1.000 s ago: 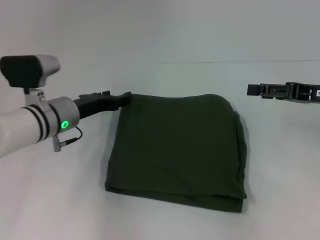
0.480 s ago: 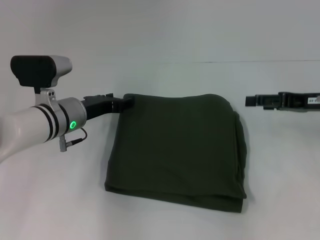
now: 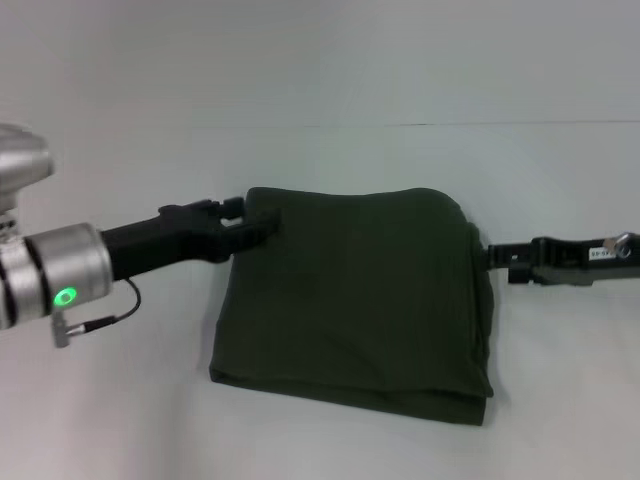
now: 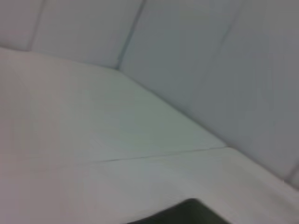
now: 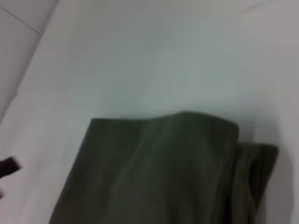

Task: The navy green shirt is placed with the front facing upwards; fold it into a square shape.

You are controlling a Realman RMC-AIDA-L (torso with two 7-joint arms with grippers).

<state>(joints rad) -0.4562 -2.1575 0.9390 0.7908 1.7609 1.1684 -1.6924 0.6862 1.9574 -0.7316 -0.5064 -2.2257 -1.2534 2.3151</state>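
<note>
Left gripper (image 3: 262,226) reached in low and level from the left; right gripper (image 3: 497,258) stretched in flat from the opposite side.

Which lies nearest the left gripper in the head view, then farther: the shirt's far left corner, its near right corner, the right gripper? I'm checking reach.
1. Far left corner of the navy green shirt: at the left gripper.
2. Right gripper: at the shirt's right edge.
3. Near right corner: toward the robot, across the shirt.
</note>
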